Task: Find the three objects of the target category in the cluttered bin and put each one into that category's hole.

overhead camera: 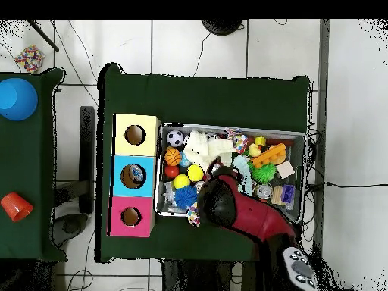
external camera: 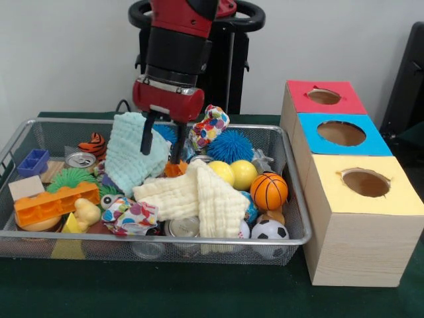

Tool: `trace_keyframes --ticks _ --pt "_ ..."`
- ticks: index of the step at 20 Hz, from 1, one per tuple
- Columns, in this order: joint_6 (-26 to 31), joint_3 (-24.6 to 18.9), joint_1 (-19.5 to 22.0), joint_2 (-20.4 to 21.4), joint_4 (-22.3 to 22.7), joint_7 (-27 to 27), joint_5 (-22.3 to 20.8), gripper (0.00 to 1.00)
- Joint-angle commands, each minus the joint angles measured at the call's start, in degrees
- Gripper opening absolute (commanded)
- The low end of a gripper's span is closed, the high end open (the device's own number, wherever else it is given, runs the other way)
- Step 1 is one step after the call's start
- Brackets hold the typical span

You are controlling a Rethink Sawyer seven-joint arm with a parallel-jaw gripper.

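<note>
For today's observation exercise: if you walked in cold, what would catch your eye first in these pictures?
First, the red and black arm coming down from above, its gripper open over a pale blue cloth at the back of the bin. Next, the bin's jumble: a basketball near its right end, an orange brick at its left. Beside the bin's right end stand three boxes with holes, topped red, blue and yellow.

Lab: pedestal-mounted robot arm (external camera: 175, 46), green-clothed table (overhead camera: 204, 95).

Wide shallow silver wire-mesh bin (external camera: 295, 192), crammed with toys, cloths and balls, just beside three holed boxes (external camera: 361, 218)
</note>
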State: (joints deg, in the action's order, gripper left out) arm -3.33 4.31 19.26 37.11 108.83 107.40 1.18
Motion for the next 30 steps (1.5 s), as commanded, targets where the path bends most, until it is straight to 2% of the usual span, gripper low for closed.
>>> trace_keyframes --ticks 1,7,13,17,20,24,30 --pt "1.5 -13.5 4.1 -0.3 -1.9 7.3 -1.5 1.00" --pt "1.3 -17.9 7.9 0.0 -0.1 7.1 -2.5 1.00" --pt "0.7 -19.1 8.8 0.0 0.9 7.4 -2.5 1.00" --pt "-0.6 -22.0 11.0 -1.4 1.8 7.7 -3.4 1.00" --pt "-1.0 -23.2 12.1 -3.0 1.0 6.9 -4.4 1.00" --pt "-1.6 -22.7 12.5 -5.9 -1.2 5.3 -6.5 1.00" --pt "0.4 -23.7 14.6 -7.8 -2.9 2.8 -9.7 1.00"
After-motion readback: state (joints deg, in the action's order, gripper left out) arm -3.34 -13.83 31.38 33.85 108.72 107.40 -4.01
